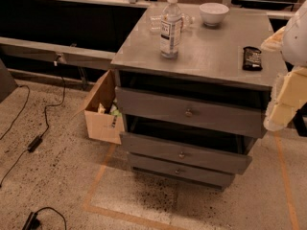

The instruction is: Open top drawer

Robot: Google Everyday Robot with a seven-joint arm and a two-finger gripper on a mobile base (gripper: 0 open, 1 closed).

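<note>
The top drawer [158, 105] is the widest grey front of three, under the grey cabinet top [216, 56]. Its small round metal knob [188, 112] sits near the middle of the front. A dark gap shows above the front, so the drawer stands pulled out a little. My gripper [283, 102], cream-coloured, hangs at the right edge of the view, beside the drawer's right end and well right of the knob. It is partly cut off by the frame. It holds nothing that I can see.
The middle drawer [182, 153] and bottom drawer [177, 170] lie below. On top stand a water bottle [171, 28], a white bowl [214, 13] and a dark snack packet [252, 58]. A cardboard box [103, 114] sits left of the cabinet. Cables [33, 143] lie on the floor.
</note>
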